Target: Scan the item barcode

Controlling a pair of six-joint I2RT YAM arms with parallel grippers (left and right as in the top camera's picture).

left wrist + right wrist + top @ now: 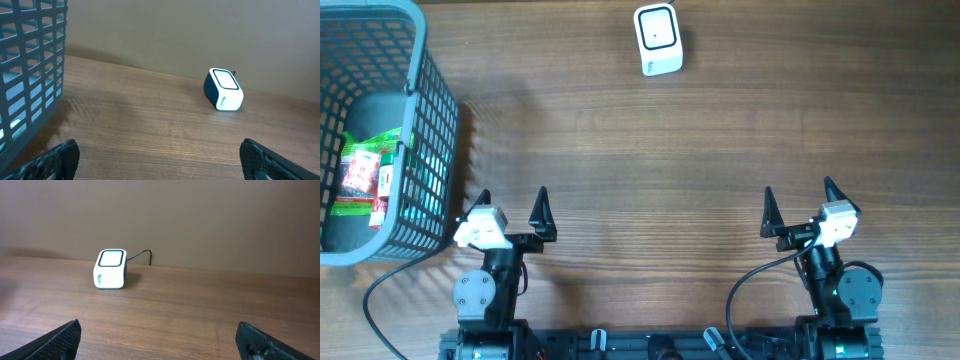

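A wide wooden table (650, 150) fills the scene. On its left side stands a grey plastic basket (432, 100). At the near edge are the two arms. The left gripper (512, 195) is just beside the basket and the right gripper (799, 190) is well apart, on the right. Both have their fingers spread wide and hold nothing. The red and green packets (365, 175) lie inside the basket. The small white scanner (657, 40) sits at the far edge, near the middle.

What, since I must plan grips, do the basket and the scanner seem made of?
Basket: likely moulded plastic, matte blue-grey, judging by its uniform open lattice walls. Scanner: probably hard plastic, smooth white shell with a dark-rimmed window on top.
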